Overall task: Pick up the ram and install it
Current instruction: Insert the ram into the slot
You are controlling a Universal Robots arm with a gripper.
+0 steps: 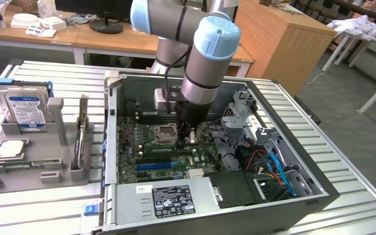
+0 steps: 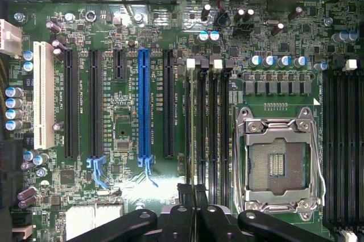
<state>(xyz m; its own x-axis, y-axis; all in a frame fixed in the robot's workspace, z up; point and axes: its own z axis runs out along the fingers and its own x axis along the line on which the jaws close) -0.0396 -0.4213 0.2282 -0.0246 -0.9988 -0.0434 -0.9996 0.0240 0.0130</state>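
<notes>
Green and thin, the ram shows edge-on in the wrist view. It stands along the outermost black memory slot, the one closest to the long blue slot, and its near end lies between the fingertips of the claw. The claw is closed tight on that edge. Whether the stick is fully seated in its slot cannot be told. Three more black memory slots run parallel just beside it, and beyond them is the open CPU socket with its metal frame.

In the exterior view the claw reaches straight down into the open computer case, touching down on the motherboard just beside the socket. The case lies on its side on a ribbed metal worktop. Towards the exterior view's left, well apart from the case, a grey holder carries an upright hard drive.
</notes>
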